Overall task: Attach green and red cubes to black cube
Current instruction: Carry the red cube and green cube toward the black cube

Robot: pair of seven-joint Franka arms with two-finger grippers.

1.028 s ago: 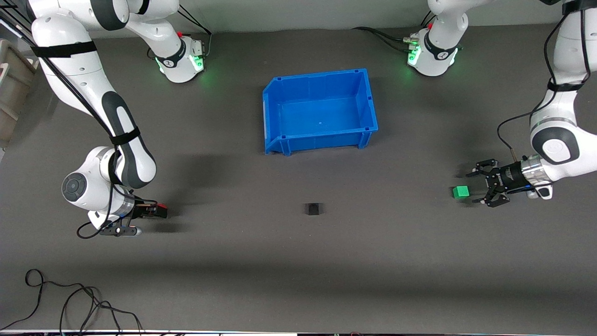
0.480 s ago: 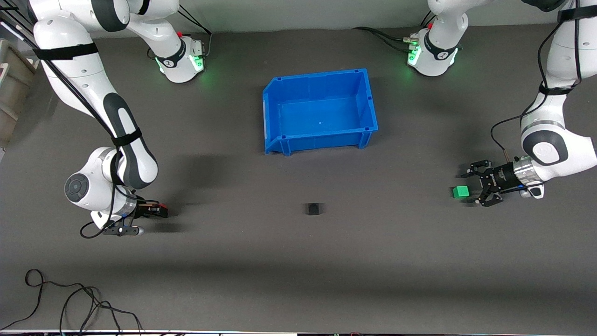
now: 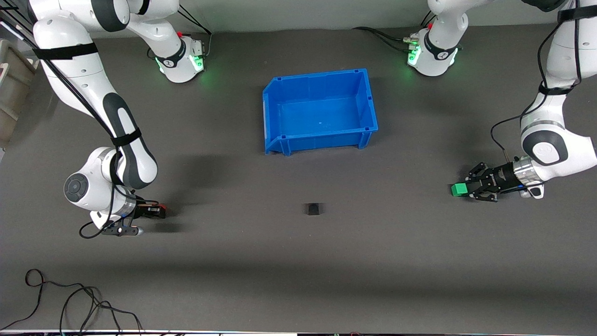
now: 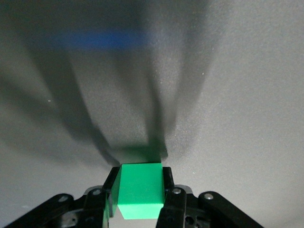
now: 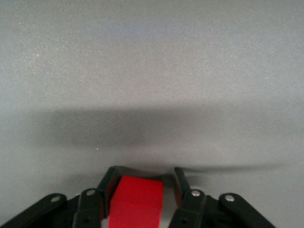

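The bright green cube (image 3: 459,189) is on the grey mat toward the left arm's end, and my left gripper (image 3: 464,189) is shut on it. In the left wrist view the green cube (image 4: 140,190) sits between the black fingers of that gripper (image 4: 140,178). My right gripper (image 3: 158,211) is closing on the red cube (image 3: 162,206), on the mat toward the right arm's end. The red cube (image 5: 137,199) also shows in the right wrist view, between that gripper's fingers. The black cube (image 3: 313,208) lies alone on the mat between the two grippers.
An open blue bin (image 3: 317,136) stands mid-table, farther from the front camera than the black cube. Loose black cables (image 3: 70,298) lie near the front edge at the right arm's end. A beige box (image 3: 11,93) stands at that end's edge.
My left gripper moved down to the green cube with its fingers open, then shut on it. The right gripper at the red cube has hardly moved.
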